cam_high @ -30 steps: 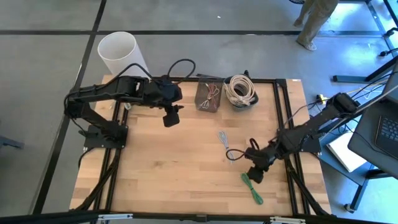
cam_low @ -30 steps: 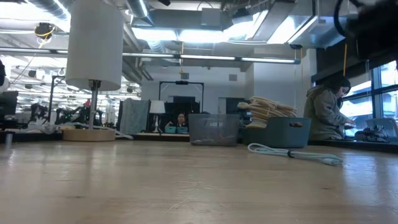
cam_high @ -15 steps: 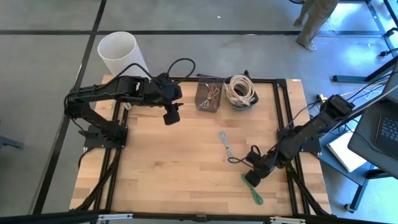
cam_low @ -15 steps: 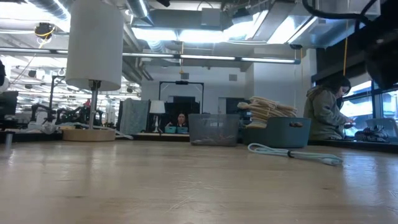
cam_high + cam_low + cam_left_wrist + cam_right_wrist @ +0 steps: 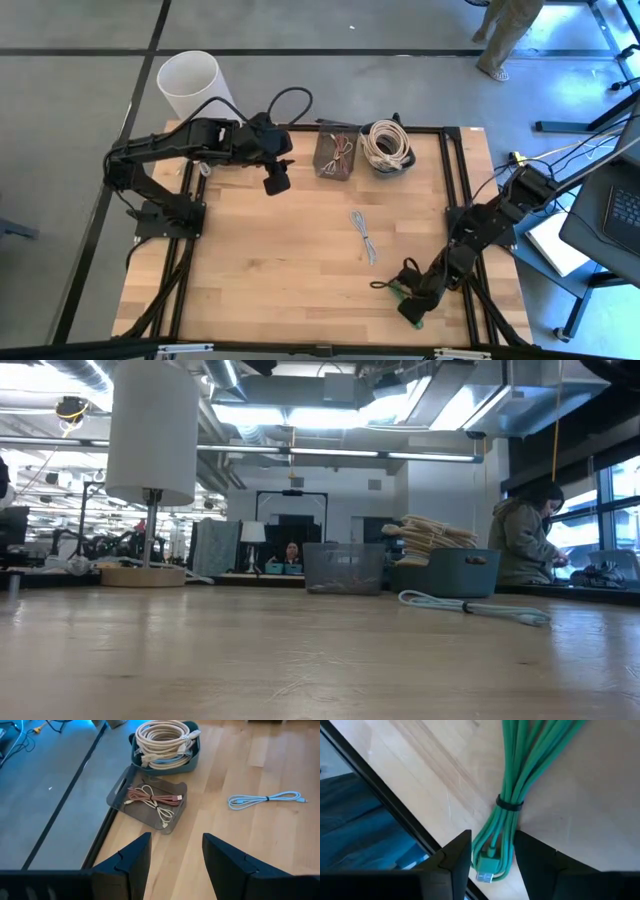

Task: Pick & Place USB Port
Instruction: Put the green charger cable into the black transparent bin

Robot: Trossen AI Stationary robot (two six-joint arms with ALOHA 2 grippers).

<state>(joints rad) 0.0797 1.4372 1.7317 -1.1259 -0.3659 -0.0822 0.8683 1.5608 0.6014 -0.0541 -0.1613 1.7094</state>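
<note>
Right pincer over green cable, tray far

A bundled green USB cable, cinched by a black tie, lies flat near the desk's front-right edge.

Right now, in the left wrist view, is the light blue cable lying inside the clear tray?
No, the light blue cable lies on the bare wood, apart from the clear tray, which holds pink and white cables.

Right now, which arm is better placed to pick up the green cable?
The right. Its end effector hangs open directly over the green cable near the table's front edge, while the left end effector waits across the table by the grey tray.
</note>
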